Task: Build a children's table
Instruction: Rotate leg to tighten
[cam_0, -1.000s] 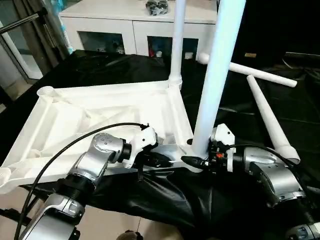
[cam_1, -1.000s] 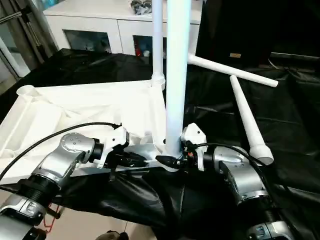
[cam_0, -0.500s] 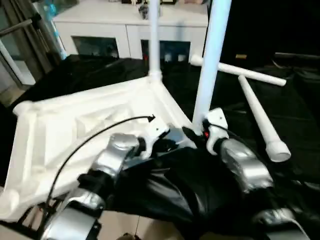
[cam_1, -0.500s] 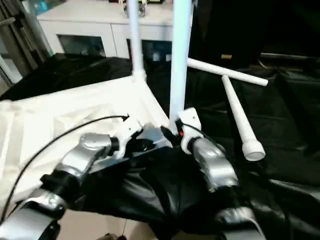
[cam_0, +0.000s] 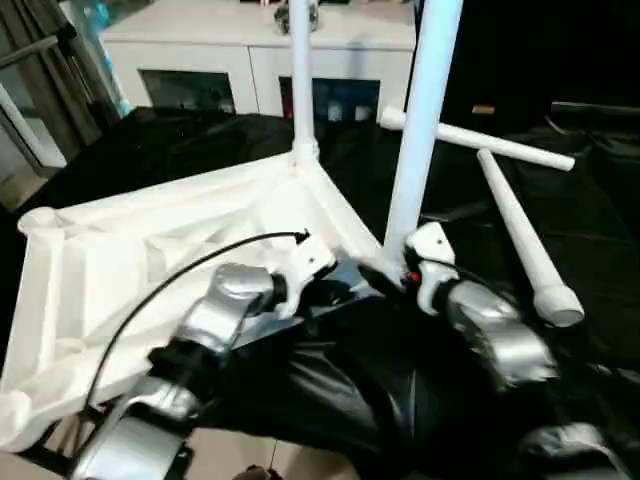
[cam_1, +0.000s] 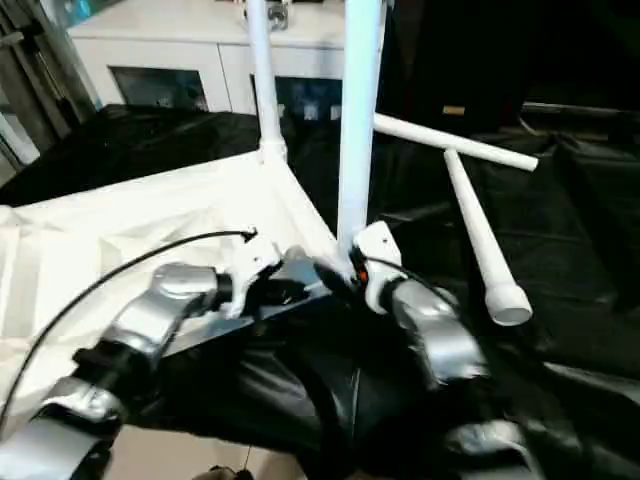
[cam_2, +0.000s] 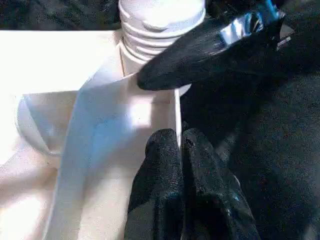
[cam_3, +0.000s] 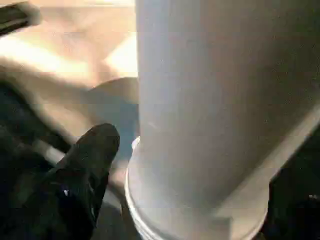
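Change: the right hand (cam_0: 392, 280) now loosens around the near upright white tubular plastic leg (cam_0: 420, 120), where it was clamped a second ago.
Left hand (cam_2: 181, 150): clenched on the white ribbed plastic tabletop's (cam_0: 120, 250) rim.
Meaning: this leg looks seated; two legs (cam_0: 520, 235) lie on the black-draped desk (cam_0: 200, 140).

I see a smooth white plastic tabletop (cam_0: 150, 250) with matching glossy tubular legs (cam_0: 425, 110). Under it lies crinkled black cloth (cam_0: 560, 210) with a slight sheen. My forearms (cam_0: 490, 335) look like brushed silver metal.

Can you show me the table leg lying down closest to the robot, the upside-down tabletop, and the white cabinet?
lying leg (cam_0: 520, 238), left eye view, middle of the tube
tabletop (cam_0: 110, 250), left eye view, ribbed underside
white cabinet (cam_0: 200, 55), left eye view, front panel
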